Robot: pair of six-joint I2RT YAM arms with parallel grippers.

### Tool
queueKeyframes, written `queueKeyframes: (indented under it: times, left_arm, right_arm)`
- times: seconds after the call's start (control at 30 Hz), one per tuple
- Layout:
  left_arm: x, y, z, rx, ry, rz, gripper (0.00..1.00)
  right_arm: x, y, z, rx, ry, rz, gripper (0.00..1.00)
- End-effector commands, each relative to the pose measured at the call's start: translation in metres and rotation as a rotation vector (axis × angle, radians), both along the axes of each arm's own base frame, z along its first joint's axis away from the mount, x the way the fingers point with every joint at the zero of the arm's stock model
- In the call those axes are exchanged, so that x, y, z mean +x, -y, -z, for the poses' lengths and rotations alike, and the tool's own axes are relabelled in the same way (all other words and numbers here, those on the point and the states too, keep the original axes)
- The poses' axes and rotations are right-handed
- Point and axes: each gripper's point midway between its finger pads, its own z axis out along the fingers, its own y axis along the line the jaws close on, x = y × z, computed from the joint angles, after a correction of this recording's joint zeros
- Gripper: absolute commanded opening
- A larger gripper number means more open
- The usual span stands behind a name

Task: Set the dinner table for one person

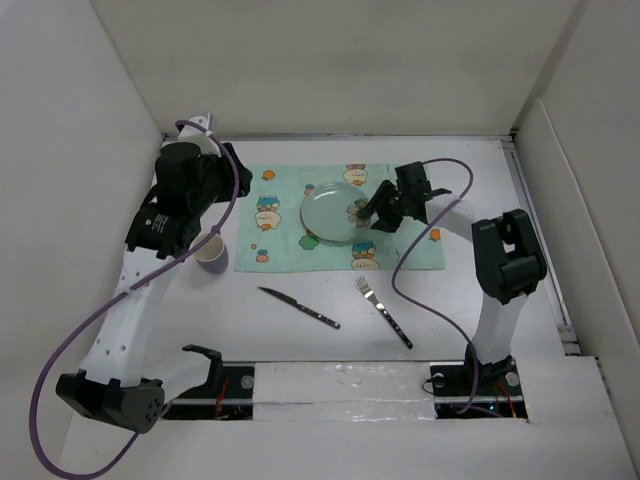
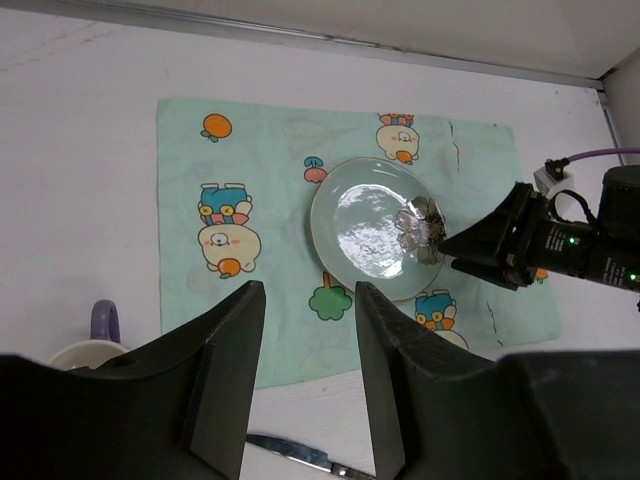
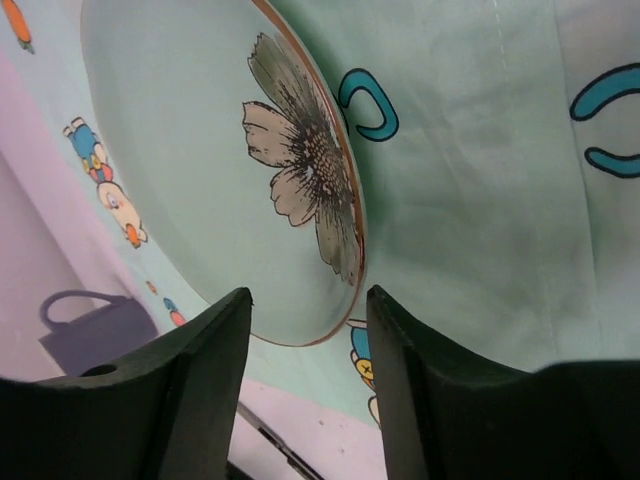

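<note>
Setting this place is, by my judgement, about halfway done. The mint-green cartoon-printed cloth placemat [image 1: 300,215] lies spread on the large matte-white rectangular surface [image 1: 250,335] that serves as the dinner table. The round pale-green glass plate [image 1: 335,212], with a grey flower on its rim, sits on the placemat, at about its middle. The lilac mug with a white inside [image 1: 210,252] stands just off the placemat's near left corner.

What is left, I think, is the cutlery. The slim metal table knife [image 1: 298,307] and the metal fork [image 1: 383,312] lie slanted on the bare surface on the near side of the placemat, apart from it and from each other, not yet beside the plate.

My right hand [image 3: 308,295] is low over the placemat at the plate's right rim, fingers parted with the flowered edge in the gap, not clamped. My left hand [image 2: 308,290] hangs raised near the placemat's left edge, partly open and holding nothing.

The surface itself looks plain, flat and unmarked, reaching well beyond the placemat on every side.
</note>
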Motion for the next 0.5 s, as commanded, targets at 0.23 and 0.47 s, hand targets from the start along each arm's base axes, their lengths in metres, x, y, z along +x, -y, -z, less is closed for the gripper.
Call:
queueKeyframes:
  times: [0.23,0.47]
  left_arm:
    - [-0.010,-0.013,-0.079,-0.079,0.189,-0.081,0.00]
    - [-0.032,-0.014,-0.090,-0.208,0.205,-0.104,0.17]
  right_arm:
    - [-0.005,0.040,-0.110,-0.217,0.262,0.016,0.47]
    - [-0.064,-0.073,-0.194,-0.022,0.516,-0.400,0.00]
